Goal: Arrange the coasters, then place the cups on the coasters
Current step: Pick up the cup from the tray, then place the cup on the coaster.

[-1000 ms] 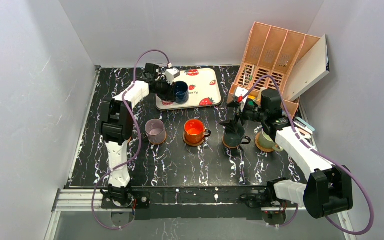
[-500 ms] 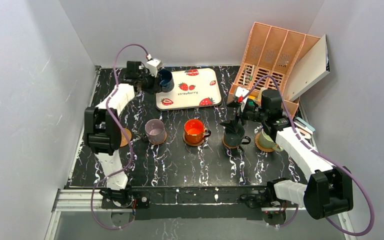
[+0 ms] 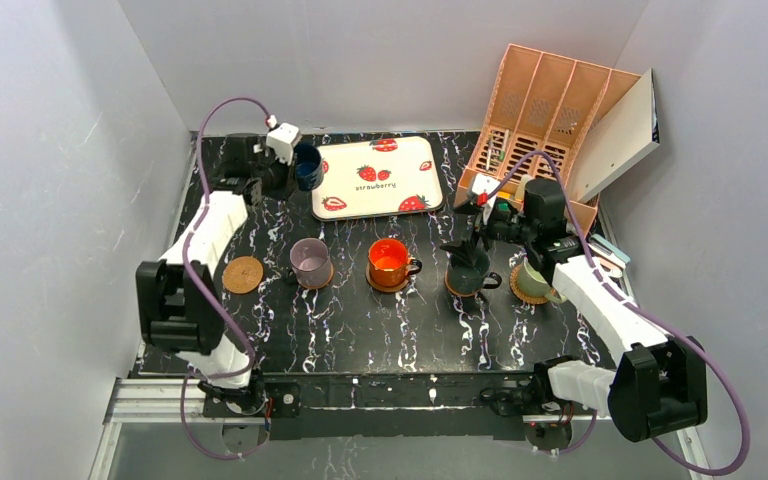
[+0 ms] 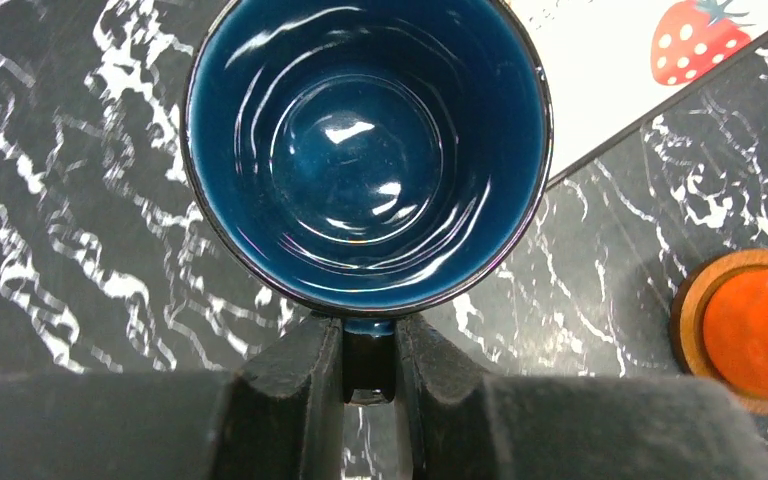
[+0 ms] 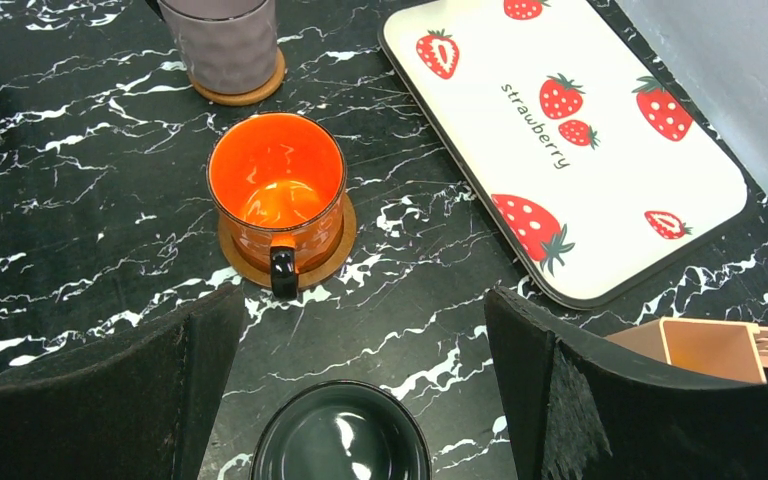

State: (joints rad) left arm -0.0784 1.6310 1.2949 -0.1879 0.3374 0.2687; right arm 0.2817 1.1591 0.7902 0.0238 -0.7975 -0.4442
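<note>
My left gripper (image 4: 368, 365) is shut on the handle of the navy blue cup (image 4: 365, 150), which hangs over the black table just left of the tray, at the back left (image 3: 306, 166). One cork coaster (image 3: 243, 274) lies bare at the left end of the row. The mauve cup (image 3: 310, 260), orange-red cup (image 3: 390, 262), dark grey-green cup (image 3: 468, 270) and pale green cup (image 3: 533, 282) each stand on a coaster. My right gripper (image 5: 360, 330) is open above the dark cup (image 5: 340, 435), holding nothing. The right arm partly hides the green cup.
The white strawberry-print tray (image 3: 400, 205) lies at the back middle with nothing on it. A peach file organizer (image 3: 545, 110) and a white board (image 3: 615, 135) stand at the back right. White walls close in both sides.
The left arm has swung left and carried the navy cup off the tray to a spot beside its left edge, uncovering the bare coaster. The right arm has not moved.
</note>
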